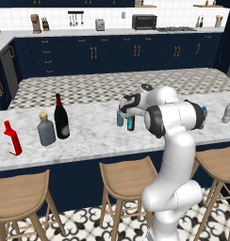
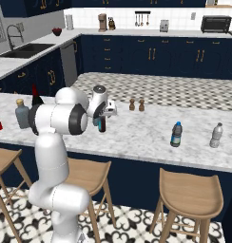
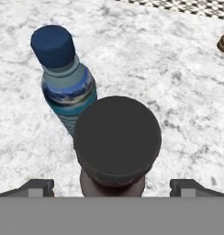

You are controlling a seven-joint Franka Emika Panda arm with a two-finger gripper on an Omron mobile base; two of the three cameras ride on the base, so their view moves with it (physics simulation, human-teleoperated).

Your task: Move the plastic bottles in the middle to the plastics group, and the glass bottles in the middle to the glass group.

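Observation:
My gripper is open and hangs straight above the small brown-necked glass bottle, whose dark cap sits between the two fingertips, apart from both. The slim pale-blue plastic bottle with a blue cap stands right beside it. On the marble counter the gripper is over the teal-labelled bottle, with the pale-blue bottle to its left. The tall black wine bottle stands near the glass group: a squat grey bottle and a red bottle. The plastics group's bottles stand at the right.
Two small brown shakers stand on the counter behind the gripper. Wooden stools line the counter's near edge. My white arm crosses the counter's right part. Bare marble lies between the middle bottles and each group.

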